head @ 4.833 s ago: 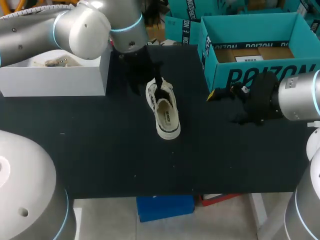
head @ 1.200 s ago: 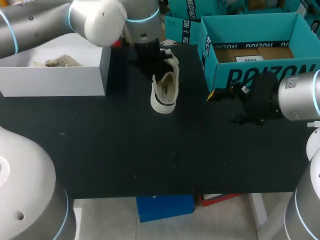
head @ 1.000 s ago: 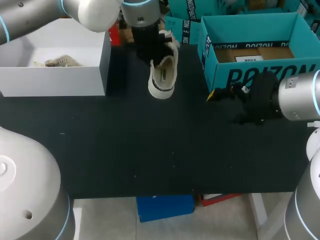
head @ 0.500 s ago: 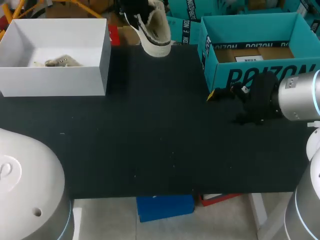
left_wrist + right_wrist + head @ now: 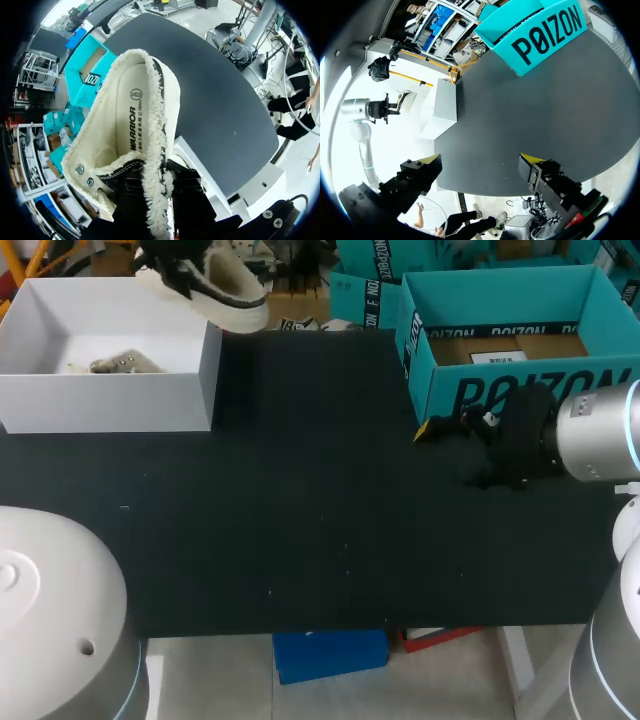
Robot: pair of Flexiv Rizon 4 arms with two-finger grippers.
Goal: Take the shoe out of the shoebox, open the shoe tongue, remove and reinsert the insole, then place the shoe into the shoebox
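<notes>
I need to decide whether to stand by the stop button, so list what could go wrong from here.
1. The left gripper holds the shoe only by its fleecy collar edge, clear of the table; the soft lining might slip out and the shoe drop.
2. The shoe hangs over the far right corner of the white box; lowered from there, its sole may catch the rim or land on the pale item inside.

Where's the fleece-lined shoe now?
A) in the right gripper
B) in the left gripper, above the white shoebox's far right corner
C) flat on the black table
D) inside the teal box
B: the left gripper pinches the shoe by its fleece collar, and the head view shows it hanging over the white shoebox corner.
</notes>
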